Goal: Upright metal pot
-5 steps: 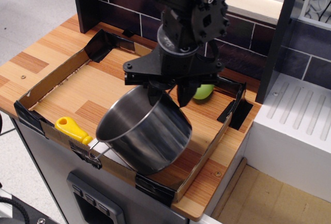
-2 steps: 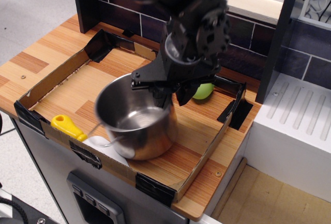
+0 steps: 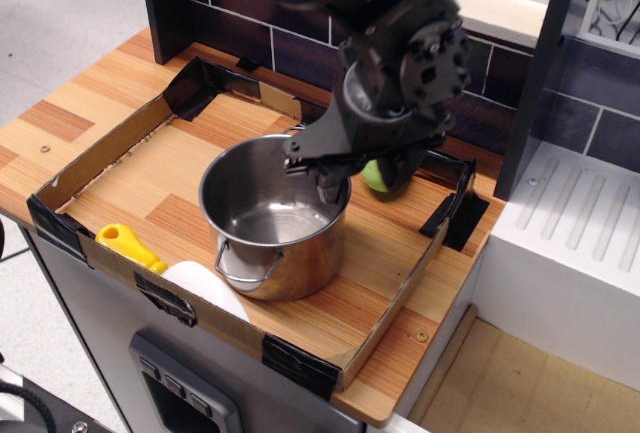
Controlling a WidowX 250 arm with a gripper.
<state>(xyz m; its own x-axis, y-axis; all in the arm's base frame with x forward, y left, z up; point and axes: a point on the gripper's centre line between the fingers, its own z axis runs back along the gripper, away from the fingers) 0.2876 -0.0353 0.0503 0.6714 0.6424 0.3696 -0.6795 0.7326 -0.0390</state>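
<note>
**Pot sitting upright in the cardboard tray**

So the setup is a wooden counter (image 3: 70,118) in front of a dark tiled back wall (image 3: 250,3), with a white ribbed unit (image 3: 580,243) off to the right side. On the counter there's a shallow cardboard tray (image 3: 100,148) with black tape on its corners.

The metal pot (image 3: 275,218) stands upright inside the tray, toward the near middle, open mouth facing up, and you can see right down to its shiny bottom. One wire loop handle (image 3: 245,268) hangs on the side facing the camera.

The black gripper (image 3: 335,178) is right at the far-right part of the pot's rim. One finger (image 3: 330,191) dips inside the pot against the wall, and the other seems to be outside, so it looks clamped on the rim, though the outer finger is mostly hidden behind the arm's body.

A green ball (image 3: 375,175) peeks out just behind the gripper, near the tray's far right side. A yellow-handled tool (image 3: 128,246) lies at the tray's near left edge, with something white (image 3: 200,288) next to it, just beside the pot's base.
</note>
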